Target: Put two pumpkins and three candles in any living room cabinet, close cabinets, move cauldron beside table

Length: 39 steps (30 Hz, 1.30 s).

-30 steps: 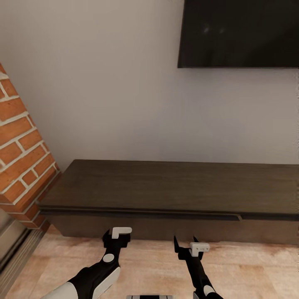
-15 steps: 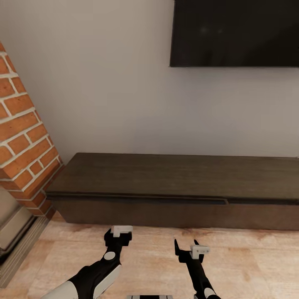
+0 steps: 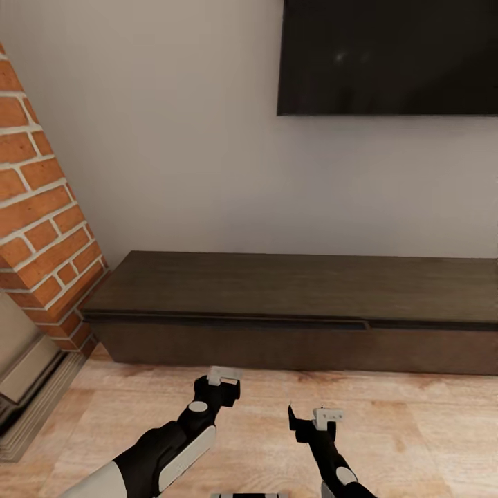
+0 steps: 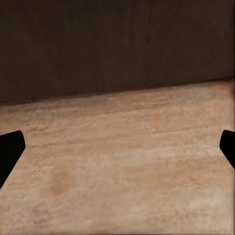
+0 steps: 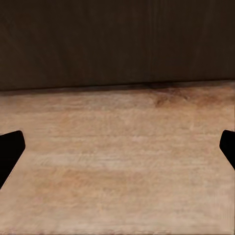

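Observation:
The cabinet (image 3: 290,287) is a long, low dark-brown unit against the white wall, and its fronts sit flush and shut. Both my grippers hang over the wooden floor just in front of it. My left gripper (image 3: 223,384) is open and holds nothing. My right gripper (image 3: 309,417) is open and empty too. In the left wrist view the fingertips (image 4: 10,149) stand wide apart before the cabinet front (image 4: 117,44). The right wrist view shows the same dark cabinet front (image 5: 117,44) past wide-set fingertips (image 5: 10,147). The pumpkins, candles and cauldron are out of view.
A black TV (image 3: 387,55) hangs on the wall above the unit. A red brick fireplace surround (image 3: 34,228) juts out at the left, with a stepped hearth edge (image 3: 31,387) at floor level. Light wooden floor (image 3: 415,415) stretches to the right.
The whole view has shifted, so the camera has backed off from the cabinet and turned slightly. My left gripper has reached forward and a little right. The right arm holds its pose.

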Motion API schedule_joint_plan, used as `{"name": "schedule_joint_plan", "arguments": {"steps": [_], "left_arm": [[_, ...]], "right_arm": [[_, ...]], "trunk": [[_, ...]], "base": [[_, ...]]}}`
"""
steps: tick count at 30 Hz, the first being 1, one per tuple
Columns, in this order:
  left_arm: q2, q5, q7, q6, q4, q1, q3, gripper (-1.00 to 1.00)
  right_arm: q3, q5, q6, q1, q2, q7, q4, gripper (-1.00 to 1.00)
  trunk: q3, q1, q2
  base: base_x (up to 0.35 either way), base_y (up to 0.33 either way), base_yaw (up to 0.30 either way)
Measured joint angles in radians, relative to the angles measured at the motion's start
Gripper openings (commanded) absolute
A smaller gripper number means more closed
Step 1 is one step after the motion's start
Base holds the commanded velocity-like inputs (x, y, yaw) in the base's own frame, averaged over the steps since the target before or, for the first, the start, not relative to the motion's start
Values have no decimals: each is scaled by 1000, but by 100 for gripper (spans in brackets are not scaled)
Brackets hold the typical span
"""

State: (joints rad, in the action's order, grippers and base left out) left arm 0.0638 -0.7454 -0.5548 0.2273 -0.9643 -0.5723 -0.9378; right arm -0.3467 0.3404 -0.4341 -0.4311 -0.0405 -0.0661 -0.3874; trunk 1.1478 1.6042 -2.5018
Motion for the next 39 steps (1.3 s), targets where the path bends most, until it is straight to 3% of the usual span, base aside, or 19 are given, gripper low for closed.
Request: {"name": "schedule_joint_plan", "arguments": {"steps": [3, 6, 11, 15, 18, 19, 22, 26, 39], "left_arm": [[0, -9, 0, 13, -5, 0, 13, 100], [-1, -47, -1, 48, -7, 0, 65, 100], [0, -85, 0, 186, 0, 0, 170, 100], [2, -95, 5, 220, 80, 0, 232, 100], [-5, -99, 9, 216, 210, 0, 251, 100], [-10, -100, 13, 198, 285, 0, 256, 100], [-18, -101, 41, 133, 385, 0, 261, 100], [-29, -102, 83, 99, 419, 0, 262, 100], [-33, -103, 95, 86, 457, 1, 262, 100]], "right_arm": [[1, 35, 124, 0, 4, 1, -50, 100], [2, 94, 254, -1, 6, 0, -76, 100], [3, 132, 338, -1, 7, 0, -87, 100], [-1, 140, 355, -1, 9, 1, -88, 100], [-2, 139, 357, 0, 10, 4, -79, 100], [-4, 135, 356, 1, 10, 5, -77, 100], [-7, 131, 352, 2, 11, 3, -73, 100], [-10, 130, 355, 4, 11, 1, -70, 100], [-7, 135, 354, 4, 11, 1, -65, 100]], "trunk": [[-12, -1, 1], [-23, -3, 1], [-41, -12, 16], [-54, -27, 44], [-63, -38, 65], [-66, -42, 72], [-76, -54, 93], [-88, -69, 121], [-129, -119, 212]], "base": [[-5, 0, 0], [-2, 0, 0], [0, 0, 0], [0, 0, 0], [0, 0, 0], [0, 0, 0], [0, 0, 0], [0, 0, 0], [0, 0, 0]]}}
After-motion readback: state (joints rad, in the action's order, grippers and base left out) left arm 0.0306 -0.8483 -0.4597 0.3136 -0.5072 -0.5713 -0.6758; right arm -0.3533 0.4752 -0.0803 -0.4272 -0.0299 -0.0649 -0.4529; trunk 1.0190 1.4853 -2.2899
